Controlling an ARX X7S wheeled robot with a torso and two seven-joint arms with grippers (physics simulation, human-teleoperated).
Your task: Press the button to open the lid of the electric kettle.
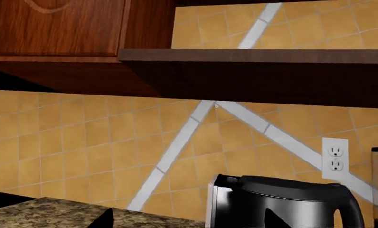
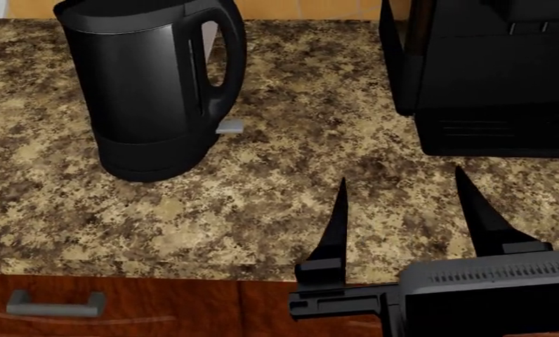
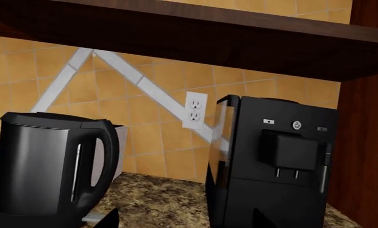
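The electric kettle (image 2: 148, 91) stands upright on the granite counter at the back left, its loop handle (image 2: 225, 63) facing right and the small grey lever (image 2: 229, 127) at its base. Its lid (image 3: 46, 118) is down and also shows in the left wrist view (image 1: 284, 184). I cannot make out the button. My right gripper (image 2: 402, 175) is open and empty, low over the counter's front, right of the kettle and apart from it. My left gripper (image 1: 187, 223) is open and empty, with the kettle (image 1: 278, 206) ahead of it.
A boxy black coffee machine (image 2: 486, 77) stands at the back right, close to the right gripper. The tiled wall has an outlet (image 3: 195, 110). A dark shelf (image 3: 240, 38) hangs above. A drawer handle (image 2: 55, 303) sits below the counter's front edge.
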